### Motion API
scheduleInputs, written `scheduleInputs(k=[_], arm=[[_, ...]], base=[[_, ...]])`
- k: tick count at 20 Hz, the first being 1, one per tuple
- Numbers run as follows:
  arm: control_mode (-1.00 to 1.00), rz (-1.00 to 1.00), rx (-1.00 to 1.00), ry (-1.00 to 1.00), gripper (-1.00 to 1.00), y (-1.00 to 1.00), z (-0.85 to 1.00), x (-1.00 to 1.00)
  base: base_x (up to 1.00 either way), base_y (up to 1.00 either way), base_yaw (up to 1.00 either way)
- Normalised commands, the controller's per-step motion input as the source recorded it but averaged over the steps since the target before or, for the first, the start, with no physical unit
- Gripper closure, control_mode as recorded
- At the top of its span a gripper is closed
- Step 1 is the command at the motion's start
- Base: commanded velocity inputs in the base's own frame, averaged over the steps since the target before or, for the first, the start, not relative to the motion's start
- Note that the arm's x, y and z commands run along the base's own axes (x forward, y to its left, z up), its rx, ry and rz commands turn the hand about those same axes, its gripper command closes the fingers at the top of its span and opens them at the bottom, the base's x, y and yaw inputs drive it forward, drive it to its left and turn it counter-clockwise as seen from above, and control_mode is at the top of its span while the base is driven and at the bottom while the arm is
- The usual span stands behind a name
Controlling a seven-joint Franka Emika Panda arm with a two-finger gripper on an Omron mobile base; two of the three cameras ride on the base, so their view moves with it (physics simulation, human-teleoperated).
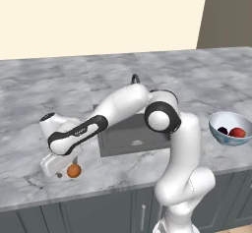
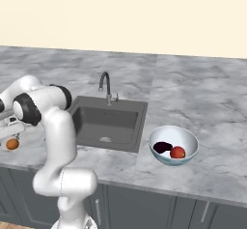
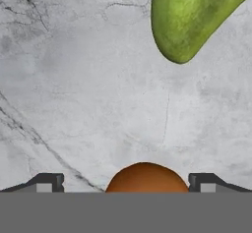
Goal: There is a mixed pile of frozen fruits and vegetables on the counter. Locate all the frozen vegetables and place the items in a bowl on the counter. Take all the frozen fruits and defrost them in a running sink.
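Claw (image 3: 126, 188) spread wide, low over grey-veined marble table (image 3: 88, 104), small round orange ball (image 3: 145, 178) between its fingertips (image 3: 47, 183), ungripped. Yellow-green oval fruit (image 3: 192, 15) near.

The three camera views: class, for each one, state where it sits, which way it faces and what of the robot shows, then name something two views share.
Left base view: behind-left, looking down at the sink; arm reaches left.
Right base view: behind-right, facing sink and bowl; arm at left.
Hand view: looks down at the counter, open hand straddling the orange ball.
Shared: orange ball.
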Motion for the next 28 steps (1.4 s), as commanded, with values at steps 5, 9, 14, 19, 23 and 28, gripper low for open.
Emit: scheduleInputs(k=[5,9,14,19,23,28], arm=[[-1.00,-0.01,-0.04,0.01,-1.00,-0.31,-0.25,0.01],[-1.00,0.00,0.00,0.00,-1.00,-0.28,-0.03,-0.12],[-1.00,-0.01,0.00,0.00,-1.00,-0.33,-0.02,-0.35],[-1.00,-0.03,0.04,-0.08,-1.00,-0.19,-0.01,-0.59],[-1.00,0.01,0.00,0.00,-1.00,-0.20,0.00,0.12],[-1.00,-0.01,0.00,0.02,-1.00,-0.04,0.09,0.29]], base=[[0.00,0.00,0.00],[0.00,0.00,0.00],[0.00,0.00,0.00],[0.00,0.00,0.00],[0.00,0.00,0.00],[0.00,0.00,0.00]])
